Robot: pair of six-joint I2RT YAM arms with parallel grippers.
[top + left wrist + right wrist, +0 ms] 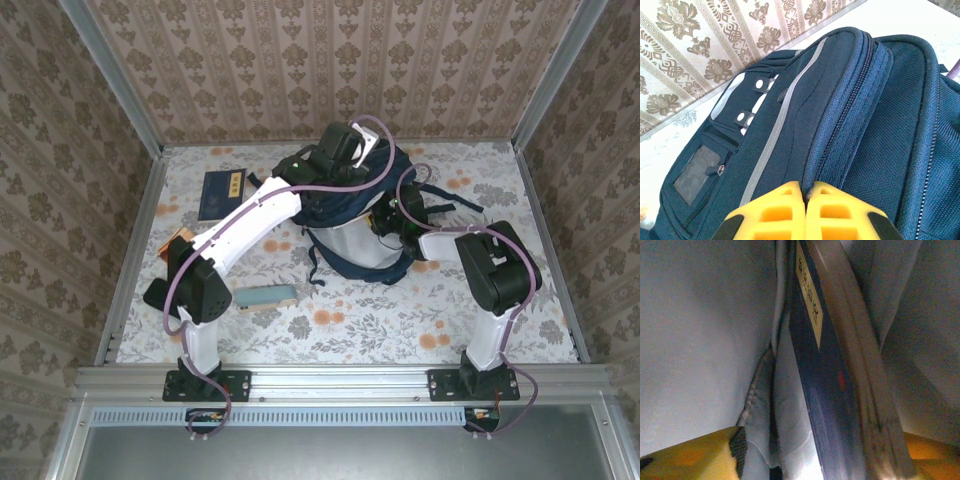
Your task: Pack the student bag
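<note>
Right gripper point(827, 455) jaws apart inside student bag point(865, 100), navy booklet point(825, 390) loose between them; withdraw straight, avoid dragging it. Left gripper point(806, 195) clenched on its zipper edge.

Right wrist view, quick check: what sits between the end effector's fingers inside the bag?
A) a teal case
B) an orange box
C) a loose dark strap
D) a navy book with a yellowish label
D: a navy book with a yellowish label sits against the pale lining of the student bag, between the wide-apart jaws of the right end effector.
</note>
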